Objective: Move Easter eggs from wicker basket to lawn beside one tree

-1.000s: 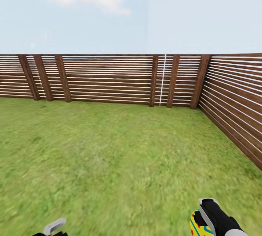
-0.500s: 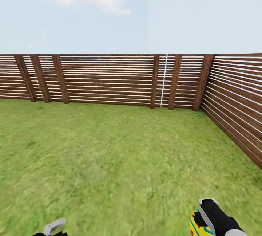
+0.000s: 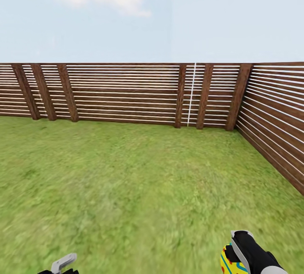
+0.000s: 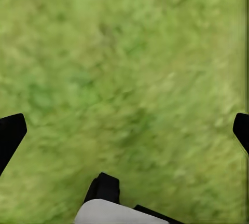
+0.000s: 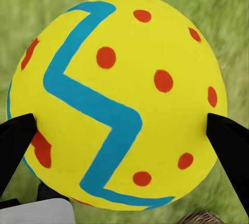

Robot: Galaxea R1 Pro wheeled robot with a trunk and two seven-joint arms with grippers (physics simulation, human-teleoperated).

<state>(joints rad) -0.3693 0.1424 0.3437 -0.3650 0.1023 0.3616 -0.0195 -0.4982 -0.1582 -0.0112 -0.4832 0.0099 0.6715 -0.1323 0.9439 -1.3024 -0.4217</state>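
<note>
Head view: lawn (image 3: pixel 126 189) runs out to a brown slatted fence (image 3: pixel 126 92) that turns a corner at the right, under pale sky. No tree or basket is in sight here. At the bottom edge the right gripper (image 3: pixel 236 257) holds an egg (image 3: pixel 228 261), yellow with blue and red marks. The left gripper (image 3: pixel 63 263) pokes in at the lower left as a grey tip; from this angle I cannot tell how its fingers stand.

Left wrist view: grass below, with two dark fingertips (image 4: pixel 11 136) set wide apart at either edge and nothing between them. The left gripper (image 4: pixel 124 130) is spread and empty.

Right wrist view: the egg (image 5: pixel 116 99) sits between two black fingers (image 5: pixel 228 146), both touching its sides, clamped over grass.

Assessment: one egg is in transit. It has not been set down, and a tree has yet to be found. The other two eggs cannot be accounted for.
</note>
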